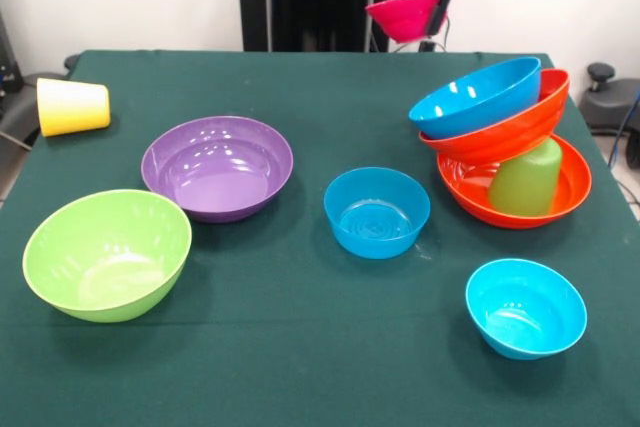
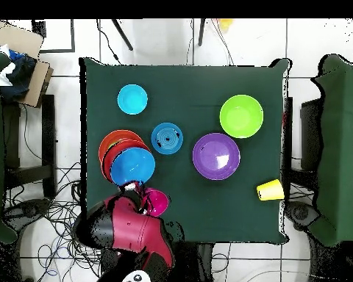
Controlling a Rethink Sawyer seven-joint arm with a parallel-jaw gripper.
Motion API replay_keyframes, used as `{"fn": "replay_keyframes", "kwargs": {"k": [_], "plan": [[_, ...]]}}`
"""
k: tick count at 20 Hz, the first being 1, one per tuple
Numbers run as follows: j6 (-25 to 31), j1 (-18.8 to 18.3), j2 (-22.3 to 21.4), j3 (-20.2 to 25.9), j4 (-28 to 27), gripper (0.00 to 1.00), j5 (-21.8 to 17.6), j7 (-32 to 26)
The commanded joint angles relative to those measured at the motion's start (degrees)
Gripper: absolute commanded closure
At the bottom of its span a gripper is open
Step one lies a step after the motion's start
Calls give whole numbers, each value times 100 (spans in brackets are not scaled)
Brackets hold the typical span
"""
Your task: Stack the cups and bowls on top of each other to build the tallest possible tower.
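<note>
Bowls and a green cup (image 1: 527, 179) formed the leaning tower (image 1: 505, 142) just below the gripper (image 1: 437, 9), which hung above the table's (image 1: 300, 347) edge clamped on the tilted pink bowl (image 1: 405, 15). A blue bowl (image 1: 475, 97) topped the tower. Farther off sat a second blue bowl (image 1: 376, 211), cyan bowl (image 1: 525, 307), purple bowl (image 1: 217, 167), lime bowl (image 1: 107, 253) and a tipped yellow cup (image 1: 72, 106).

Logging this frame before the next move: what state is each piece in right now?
Pink bowl: lifted, held by gripper.
Tower: leaning.
Green cup: inverted inside bottom orange bowl.
Yellow cup: on its side.
Purple bowl, lime bowl, cyan bowl: upright, loose.
</note>
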Motion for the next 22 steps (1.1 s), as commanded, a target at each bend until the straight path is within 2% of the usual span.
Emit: {"fn": "replay_keyframes", "kwargs": {"k": [1, 5, 11, 16, 22], "plan": [[426, 256, 387, -13, -687, 100, 565, 1054], [721, 445, 464, -110, -935, 100, 880, 1198], [1265, 608, 267, -218, -1053, 100, 1121, 1182], [1231, 567, 105, -213, -855, 100, 1117, 933], [1452, 703, 243, -313, -1154, 100, 1298, 1146]]}}
